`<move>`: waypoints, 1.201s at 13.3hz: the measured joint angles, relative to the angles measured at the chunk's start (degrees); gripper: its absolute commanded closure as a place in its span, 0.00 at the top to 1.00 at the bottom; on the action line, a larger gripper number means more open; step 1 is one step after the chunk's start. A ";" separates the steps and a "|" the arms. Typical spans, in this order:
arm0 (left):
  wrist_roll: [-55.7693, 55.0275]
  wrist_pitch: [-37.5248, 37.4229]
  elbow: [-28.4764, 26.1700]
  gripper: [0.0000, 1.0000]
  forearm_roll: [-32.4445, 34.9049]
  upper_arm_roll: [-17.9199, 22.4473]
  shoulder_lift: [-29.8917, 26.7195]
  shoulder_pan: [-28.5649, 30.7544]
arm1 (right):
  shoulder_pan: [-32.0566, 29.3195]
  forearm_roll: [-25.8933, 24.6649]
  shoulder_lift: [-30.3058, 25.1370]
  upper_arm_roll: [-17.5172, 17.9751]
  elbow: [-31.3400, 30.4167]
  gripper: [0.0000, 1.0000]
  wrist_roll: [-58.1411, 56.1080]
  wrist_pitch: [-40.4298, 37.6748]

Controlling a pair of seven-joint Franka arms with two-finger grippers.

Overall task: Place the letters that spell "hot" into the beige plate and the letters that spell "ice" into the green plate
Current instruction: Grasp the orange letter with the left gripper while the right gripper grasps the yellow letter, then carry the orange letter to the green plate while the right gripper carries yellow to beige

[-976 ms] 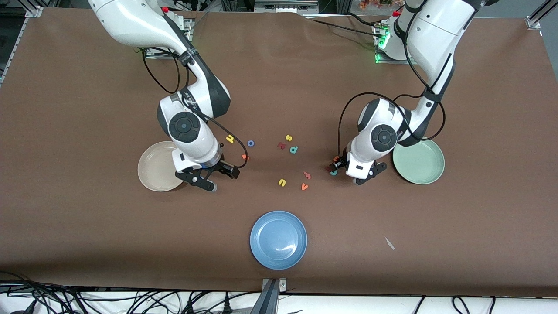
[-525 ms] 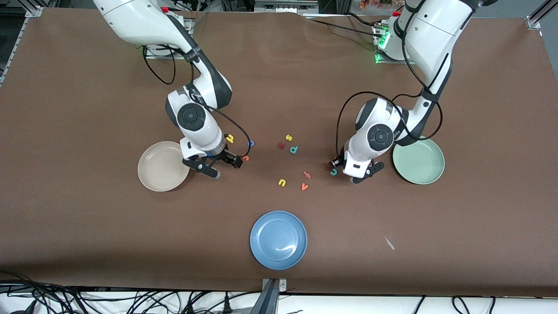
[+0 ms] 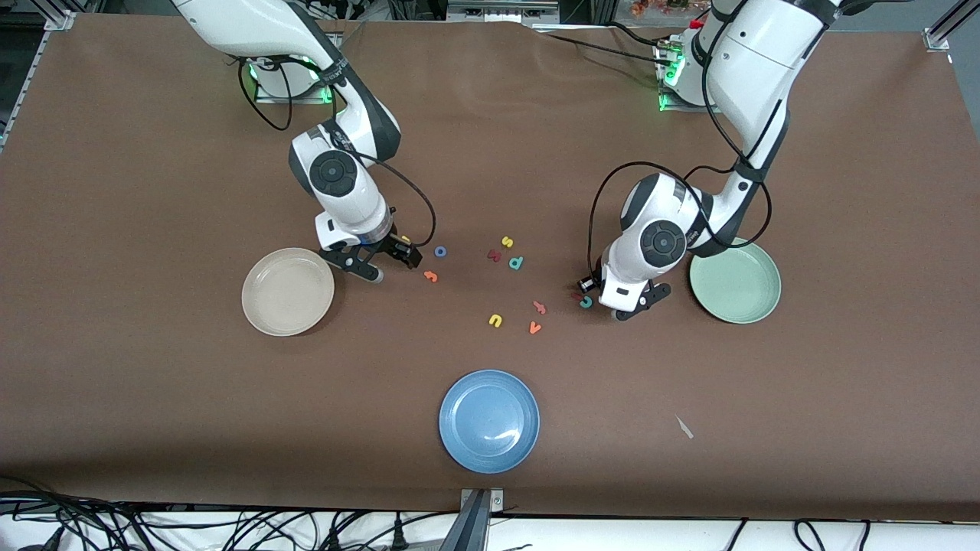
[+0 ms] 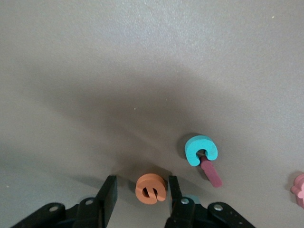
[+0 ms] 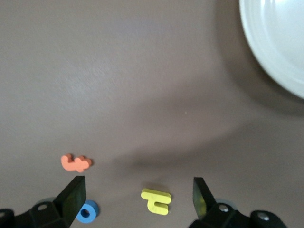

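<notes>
left gripper point(image 4: 138, 194): low over the worktop beside the green plate point(image 3: 735, 283), jaws partly open either side of orange e point(image 4: 151, 188), one finger touching it; teal c point(image 4: 201, 150) against dark red i point(image 4: 211, 173) just beside | right gripper point(image 5: 137, 195): jaws wide open over yellow h point(image 5: 156, 200), near beige plate point(image 3: 287, 291); blue o point(image 3: 440, 251), orange t point(image 3: 431, 276) on worktop nearby

From the front my left arm's wrist covers the orange e point(image 4: 151, 188), while the beige plate point(image 5: 275, 42) runs off the right wrist view's edge.
</notes>
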 measured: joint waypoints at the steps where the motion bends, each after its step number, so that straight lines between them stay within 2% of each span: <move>1: -0.02 0.00 0.00 0.49 0.00 0.00 0.05 -0.17 | 0.06 0.00 0.07 0.17 -0.95 1.00 0.14 1.09; 3: -0.04 0.00 0.00 0.40 0.00 0.00 0.11 -0.42 | 0.11 0.00 0.38 0.27 -2.73 1.00 0.34 3.63; 5: -0.04 0.00 0.00 0.24 0.00 0.00 0.15 -0.46 | 0.24 0.00 1.09 0.30 -3.92 0.99 0.40 5.47; 8: -0.04 0.00 0.11 0.06 0.00 0.00 0.12 -0.46 | 0.60 0.00 2.32 0.42 -4.06 0.94 0.50 6.83; 11: 0.30 -2.77 0.79 0.06 0.00 0.19 -0.13 -0.18 | 1.27 0.00 3.07 0.58 -4.06 0.85 1.35 7.90; 13: 4.58 -10.78 3.00 0.06 0.01 0.40 -2.13 1.52 | 1.42 0.00 3.14 0.59 -4.07 0.78 1.47 7.98; 16: 15.75 -24.20 5.04 0.06 0.02 0.61 -8.68 7.89 | 1.44 0.00 3.22 0.60 -4.34 0.67 1.51 7.98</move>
